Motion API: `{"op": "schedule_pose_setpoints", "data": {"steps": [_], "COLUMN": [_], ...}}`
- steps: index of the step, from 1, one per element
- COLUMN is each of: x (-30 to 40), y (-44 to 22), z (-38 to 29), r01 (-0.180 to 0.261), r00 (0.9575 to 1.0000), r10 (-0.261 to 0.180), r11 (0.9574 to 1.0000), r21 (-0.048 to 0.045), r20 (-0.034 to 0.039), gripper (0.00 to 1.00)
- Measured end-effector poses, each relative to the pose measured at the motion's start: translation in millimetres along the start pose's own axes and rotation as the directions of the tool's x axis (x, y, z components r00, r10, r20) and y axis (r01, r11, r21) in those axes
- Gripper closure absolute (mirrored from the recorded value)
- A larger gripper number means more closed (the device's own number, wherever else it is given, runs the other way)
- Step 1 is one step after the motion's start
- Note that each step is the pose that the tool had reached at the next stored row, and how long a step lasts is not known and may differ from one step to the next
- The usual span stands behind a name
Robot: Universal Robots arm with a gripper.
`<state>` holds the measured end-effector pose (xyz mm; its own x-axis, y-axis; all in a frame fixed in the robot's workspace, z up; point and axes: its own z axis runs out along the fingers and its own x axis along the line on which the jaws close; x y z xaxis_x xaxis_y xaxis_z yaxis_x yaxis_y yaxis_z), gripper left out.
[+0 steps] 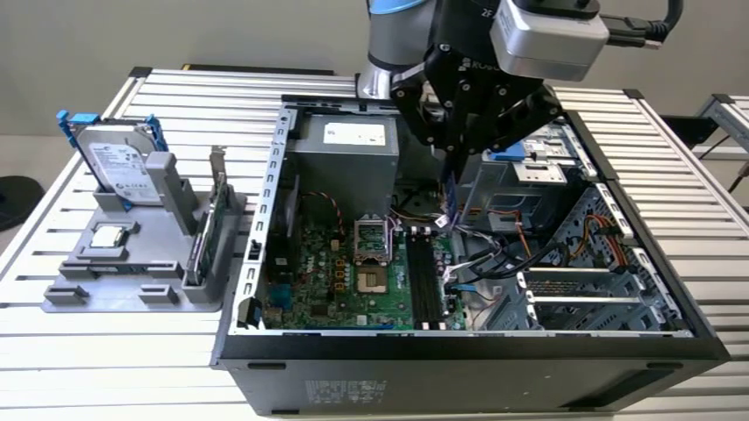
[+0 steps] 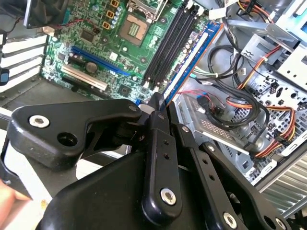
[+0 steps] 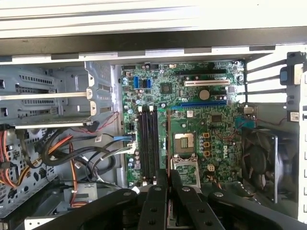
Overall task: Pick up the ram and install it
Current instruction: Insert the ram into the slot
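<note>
Above the open computer case, at the upper centre of the exterior view, the gripper hangs with its fingers closed on the ram, which is pinched along its upper edge. The stick is held clear of the motherboard and runs roughly parallel to the black memory slots. It looks offset beside them and sits in none of them. All slots visible in both wrist views appear vacant.

On the exterior view's left, the hard drive in its blue bracket and the processor chip rest on the grey fixture, well apart from the gripper.

Judgement: pick-up is done and the install step is in hand, at the positioning stage. Seating calls for the stick's lower edge to be set squarely over one slot, true along its length. Loose cables just beside the slots are a snag risk.
</note>
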<state>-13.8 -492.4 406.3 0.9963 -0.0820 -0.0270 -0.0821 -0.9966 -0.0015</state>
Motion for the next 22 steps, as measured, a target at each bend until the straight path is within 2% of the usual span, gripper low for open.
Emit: {"op": "schedule_pose_setpoints", "data": {"steps": [22], "x": [11.6], "y": [-0.9], "z": [6.4], "r01": [-0.007], "r00": [1.0], "r10": [0.007], "r11": [1.0], "r21": [0.0001], "r20": [0.0], "gripper": [1.0]}}
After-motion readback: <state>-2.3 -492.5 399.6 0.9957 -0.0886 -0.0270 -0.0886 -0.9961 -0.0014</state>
